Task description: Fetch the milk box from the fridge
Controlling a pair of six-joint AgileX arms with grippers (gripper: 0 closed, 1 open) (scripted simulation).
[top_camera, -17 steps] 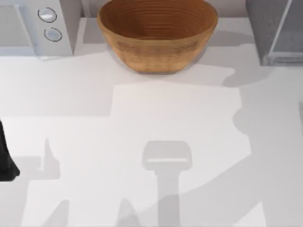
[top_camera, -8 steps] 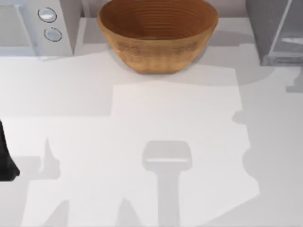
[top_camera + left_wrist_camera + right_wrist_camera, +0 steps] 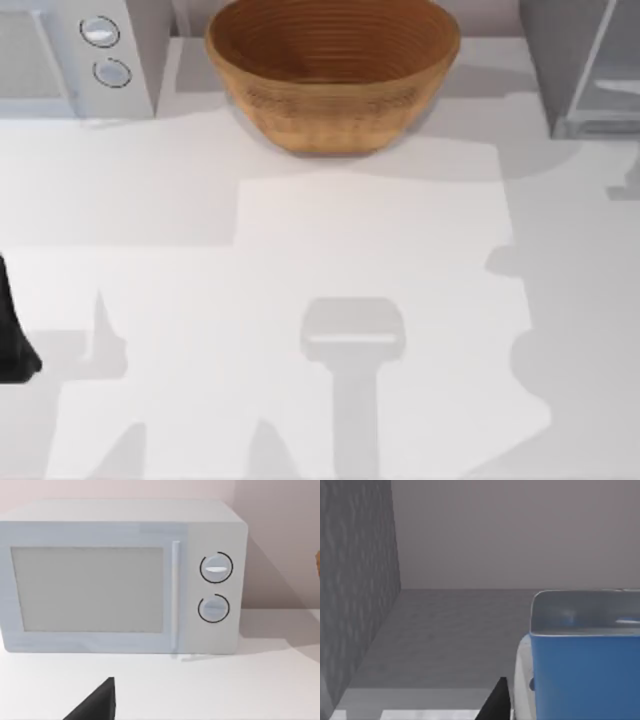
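Blue-white milk box (image 3: 585, 670) close before right end effector (image 3: 495, 702), in front of fridge (image 3: 355, 590).

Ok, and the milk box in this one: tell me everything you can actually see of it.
The milk box appears in the right wrist view as a blue carton face with a paler, greyish-white top section and a white rounded edge on one side. It looks upright, in front of the grey floor inside the fridge, whose textured wall rises beside it. A dark fingertip shows close by; contact cannot be told.
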